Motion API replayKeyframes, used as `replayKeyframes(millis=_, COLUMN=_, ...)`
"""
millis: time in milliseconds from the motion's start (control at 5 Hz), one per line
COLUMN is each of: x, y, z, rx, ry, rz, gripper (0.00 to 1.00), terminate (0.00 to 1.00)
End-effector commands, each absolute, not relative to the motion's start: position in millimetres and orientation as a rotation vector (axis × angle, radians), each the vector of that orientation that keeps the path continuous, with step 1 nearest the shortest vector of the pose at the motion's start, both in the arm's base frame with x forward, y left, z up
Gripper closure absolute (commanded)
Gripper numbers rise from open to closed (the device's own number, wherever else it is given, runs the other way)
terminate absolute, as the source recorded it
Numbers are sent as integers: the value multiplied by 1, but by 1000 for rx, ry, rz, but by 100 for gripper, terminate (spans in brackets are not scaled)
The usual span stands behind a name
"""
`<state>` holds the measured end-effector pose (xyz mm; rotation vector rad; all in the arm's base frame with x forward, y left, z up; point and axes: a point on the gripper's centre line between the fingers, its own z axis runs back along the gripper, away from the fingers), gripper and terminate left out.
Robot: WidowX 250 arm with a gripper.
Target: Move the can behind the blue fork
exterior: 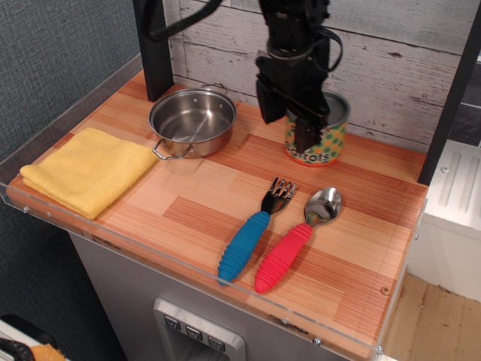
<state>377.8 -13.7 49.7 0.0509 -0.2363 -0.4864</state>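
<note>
Gripper [301, 124] clamped on Peas & Carrots can [322, 139], far of blue fork [254, 231]; release pending.

The only readable writing stands on the can [322, 140], on a white band low on its label, just above the tabletop. There the letters "rots" show in dark print; whatever comes before them is covered by the black gripper [294, 113] finger hanging in front of the can. The rest of the label carries green and orange dots on yellow, with no further words that can be made out. Relative to the can, nothing nearby bears writing: the steel pot [192, 120] to its left, the blue fork [254, 231] and red-handled spoon [295, 241] in front show no text, brand or number.
</note>
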Motion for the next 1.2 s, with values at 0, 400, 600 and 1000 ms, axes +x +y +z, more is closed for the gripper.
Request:
replayKeyframes(millis=0, x=377, y=-11, z=86, rx=54, ry=-305, rz=-473, gripper=0, terminate=0)
replayKeyframes(millis=400, x=355, y=7, z=114, rx=61, ry=-277, rz=-343, gripper=0, terminate=0)
replayKeyframes(millis=600, x=343, y=21, z=126, rx=82, ry=-249, rz=-201, gripper=0, terminate=0)
replayKeyframes(millis=1000, x=336, y=74, z=135, rx=116, ry=-245, rz=178, gripper=0, terminate=0)
